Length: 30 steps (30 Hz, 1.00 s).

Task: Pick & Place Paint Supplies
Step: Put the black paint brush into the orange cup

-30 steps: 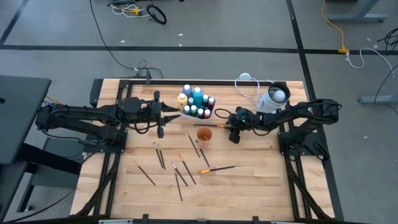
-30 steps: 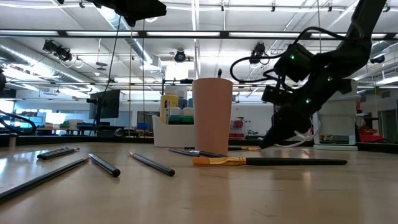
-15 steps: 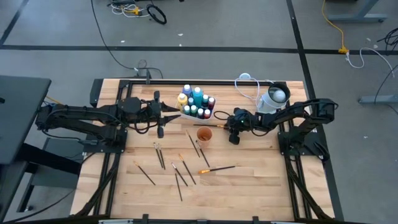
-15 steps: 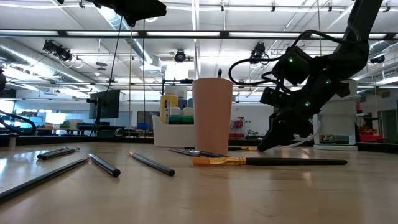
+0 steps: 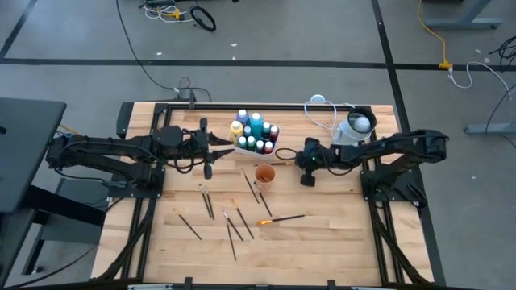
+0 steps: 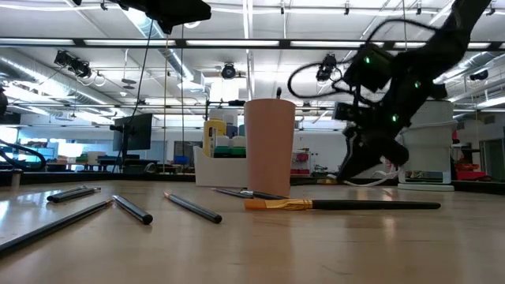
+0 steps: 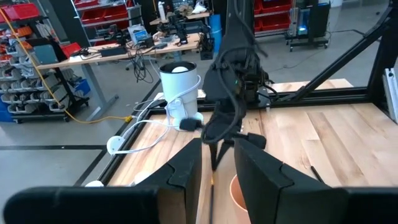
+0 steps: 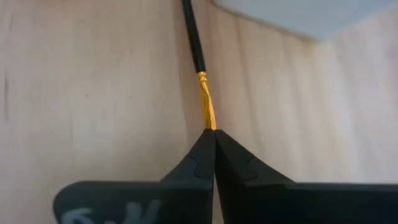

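Right gripper [image 8: 214, 134] has just clamped on brush [image 8: 198, 59] beside cup [image 5: 264, 174], now lifting; placement next.

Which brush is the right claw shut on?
The brush beside the bottle tray, behind the cup. The right claw is pinching its bristle end; the others lie loose, nearer the front.

Pale, smooth wooden plank tabletop [image 5: 322, 234] with visible grain, satin sheen in low view. Matt black plastic fingers [image 8: 199, 168] of the right gripper [image 8: 215, 134] meet on a thin glossy black-handled brush with a bright gold metal ferrule [image 8: 206, 106]. Matt salmon-pink paper-like cup [image 6: 269, 147]; glossy white plastic round container [image 7: 179, 87].
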Tool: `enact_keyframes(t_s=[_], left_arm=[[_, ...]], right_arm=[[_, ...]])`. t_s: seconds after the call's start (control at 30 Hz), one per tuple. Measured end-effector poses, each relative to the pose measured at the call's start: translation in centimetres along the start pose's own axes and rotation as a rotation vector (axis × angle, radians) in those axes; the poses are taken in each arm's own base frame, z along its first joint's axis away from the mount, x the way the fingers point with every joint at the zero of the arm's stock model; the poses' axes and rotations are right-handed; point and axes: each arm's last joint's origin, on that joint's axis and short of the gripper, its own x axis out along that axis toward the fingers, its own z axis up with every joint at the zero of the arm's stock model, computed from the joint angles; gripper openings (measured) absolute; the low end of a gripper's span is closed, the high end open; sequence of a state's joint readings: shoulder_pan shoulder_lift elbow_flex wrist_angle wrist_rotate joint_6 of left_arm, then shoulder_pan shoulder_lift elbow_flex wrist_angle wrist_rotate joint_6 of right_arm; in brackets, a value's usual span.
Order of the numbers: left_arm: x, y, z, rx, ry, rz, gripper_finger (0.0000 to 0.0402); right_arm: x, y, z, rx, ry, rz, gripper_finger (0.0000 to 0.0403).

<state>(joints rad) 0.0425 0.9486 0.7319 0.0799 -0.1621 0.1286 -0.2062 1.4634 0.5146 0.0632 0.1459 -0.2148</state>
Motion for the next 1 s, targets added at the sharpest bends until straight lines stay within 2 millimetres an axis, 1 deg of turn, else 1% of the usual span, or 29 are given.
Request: enact_keyframes(t_s=[0.13, 0.3, 0.43, 0.53, 0.63, 0.77, 0.9, 1.0], left_arm=[[0.0, 0.0, 0.0, -0.045, -0.001, -0.009, 0.0103], [0.0, 0.0, 0.0, -0.097, -0.002, -0.009, 0.0103], [0.0, 0.0, 0.0, -0.089, -0.004, -0.003, 0.0103], [0.4, 0.0, 0.2, -0.092, -0.031, 0.002, 0.0103], [0.9, 0.1, 0.2, -0.112, -0.053, -0.027, 0.0103], [2.3, 0.3, -0.4, -0.236, -0.047, -0.09, 0.0113], [4.0, 0.7, -1.0, -0.335, -0.034, -0.155, 0.0146], [5.4, 1.1, -0.9, -0.398, -0.023, -0.197, 0.0179]], right_arm=[[-2.5, 0.3, 2.5, -0.117, 0.055, -0.065, 0.0001], [-6.5, 1.1, 6.1, -0.314, 0.083, -0.194, 0.0001], [-9.8, 1.6, 9.1, -0.441, 0.038, -0.335, 0.0001], [-11.4, 2.1, 11.0, -0.582, 0.003, -0.398, 0.0001], [-12.4, 2.5, 12.7, -0.712, -0.099, -0.447, 0.0], [-12.9, 2.9, 14.0, -0.876, -0.2, -0.476, 0.0], [-12.8, 3.3, 14.6, -1.017, -0.225, -0.505, 0.0], [-12.3, 3.5, 14.9, -1.123, -0.216, -0.526, 0.0]])
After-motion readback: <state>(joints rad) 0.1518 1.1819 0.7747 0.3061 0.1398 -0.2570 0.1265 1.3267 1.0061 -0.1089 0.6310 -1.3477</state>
